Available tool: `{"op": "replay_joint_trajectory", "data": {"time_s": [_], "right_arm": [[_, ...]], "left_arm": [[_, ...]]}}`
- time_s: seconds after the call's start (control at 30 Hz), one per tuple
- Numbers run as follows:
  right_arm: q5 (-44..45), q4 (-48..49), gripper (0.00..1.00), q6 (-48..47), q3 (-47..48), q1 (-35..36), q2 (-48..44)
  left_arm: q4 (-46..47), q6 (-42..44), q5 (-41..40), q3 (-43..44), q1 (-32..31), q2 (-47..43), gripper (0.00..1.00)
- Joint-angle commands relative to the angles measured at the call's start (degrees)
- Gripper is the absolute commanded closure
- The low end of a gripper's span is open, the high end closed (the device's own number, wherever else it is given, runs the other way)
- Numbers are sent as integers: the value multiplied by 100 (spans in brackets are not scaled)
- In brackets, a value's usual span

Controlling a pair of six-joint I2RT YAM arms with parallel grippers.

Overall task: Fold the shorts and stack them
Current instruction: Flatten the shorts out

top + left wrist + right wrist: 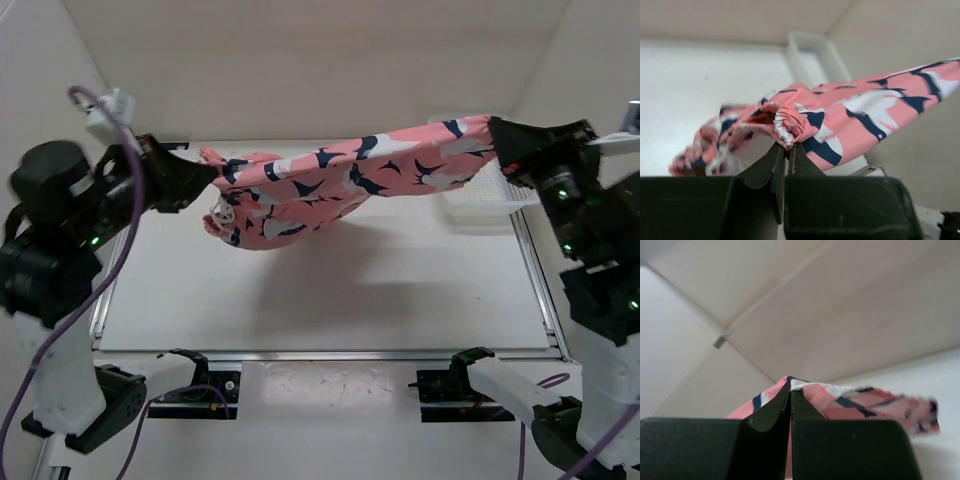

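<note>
Left hand (pixel 208 176) is pressed together on a bunched, gathered edge at the left end of the shorts (pixel 340 180). The right hand (pixel 498 142) pinches the opposite end, so the garment hangs stretched between them in the air over the far part of the surface (pixel 330 300). It looks soft, light and limp, sagging toward the left, and would likely crumple if released; corners of waistband or hem seem the surest holds. Which edge the right hand has cannot be told, and the white basket (pixel 485 205) sits partly hidden behind it.
</note>
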Motion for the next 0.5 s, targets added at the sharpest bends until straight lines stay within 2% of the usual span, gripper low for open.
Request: {"op": "replay_joint_trajectory", "data": {"time_s": [0.0, 0.13, 0.27, 0.43, 0.47], "right_arm": [[-57, -151, 100, -556, 827, 22, -174], [-180, -151, 100, -557, 1522, 22, -174], [-243, -151, 100, -487, 2050, 22, -42], [47, -151, 100, -548, 2384, 22, 430], [108, -151, 100, -548, 2437, 22, 537]], "left_arm": [[326, 202, 547, 482, -41, -399, 90], [422, 142, 978, 1229, -41, -514, 90], [669, -122, 1268, 1231, -41, -637, 90], [941, -229, 1155, 635, -41, -847, 90], [1012, -298, 1102, 268, -41, -918, 90]]}}
